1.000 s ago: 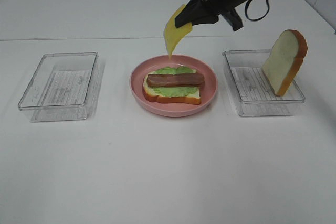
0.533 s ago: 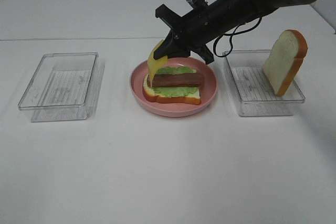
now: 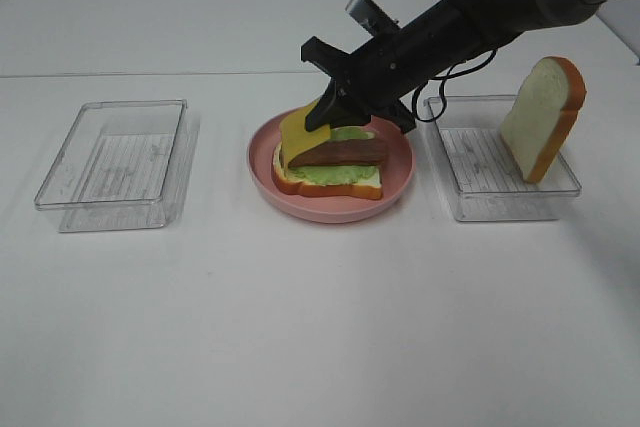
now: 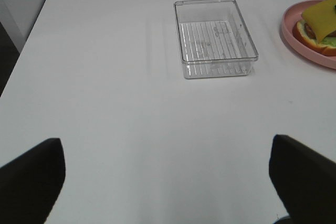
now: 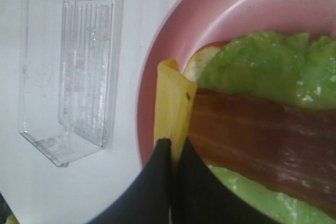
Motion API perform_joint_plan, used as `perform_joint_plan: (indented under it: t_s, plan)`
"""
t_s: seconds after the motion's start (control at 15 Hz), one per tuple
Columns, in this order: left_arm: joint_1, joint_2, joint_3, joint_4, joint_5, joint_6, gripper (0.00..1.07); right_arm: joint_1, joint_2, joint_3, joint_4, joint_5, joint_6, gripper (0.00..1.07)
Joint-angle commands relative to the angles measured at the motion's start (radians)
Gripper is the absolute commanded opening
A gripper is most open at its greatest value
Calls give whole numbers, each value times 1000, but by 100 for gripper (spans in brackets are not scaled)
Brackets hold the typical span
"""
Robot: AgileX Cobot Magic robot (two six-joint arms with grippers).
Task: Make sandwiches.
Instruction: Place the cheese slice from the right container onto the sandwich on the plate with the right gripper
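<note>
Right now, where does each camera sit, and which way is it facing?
Exterior high: mounted high, facing the table; shows the right gripper pinching the cheese over the plate.
Left wrist: looks across the table at a clear tray; open fingertips show.
Right wrist: close on the same cheese, bacon and lettuce.
All three share the plate.

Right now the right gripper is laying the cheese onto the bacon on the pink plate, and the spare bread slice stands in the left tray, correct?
Not quite. The bread slice stands in the right tray, as the exterior high view shows; the left tray holds nothing. The rest holds: the right gripper grips the cheese over the bacon on the pink plate.
</note>
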Motion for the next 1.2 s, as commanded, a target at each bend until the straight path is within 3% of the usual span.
perform_joint_plan:
  t_s: [0.07,0.53,0.87,1.0,1.07,1.13,1.2]
  plan:
    - [-5,-23,2,0,-4,-6,98,-4,-1,-9,-74,-15,-10,0]
    - [-5,-23,2,0,-4,-6,98,-4,-4,-63,-267,-13,92,0]
    - [-5,-23,2,0,-4,-6,98,-4,-4,-64,-296,9,104,3]
    - [-5,-23,2,0,-4,-6,98,-4,-4,-64,-294,11,118,22]
    - [-5,-23,2,0,-4,-6,98,-4,-16,-65,-289,26,201,62]
    - [-5,-23,2,0,-4,-6,98,-4,-35,-69,-319,34,212,87]
    - [-5,-23,2,0,-4,-6,98,-4,-64,-70,-351,40,199,100]
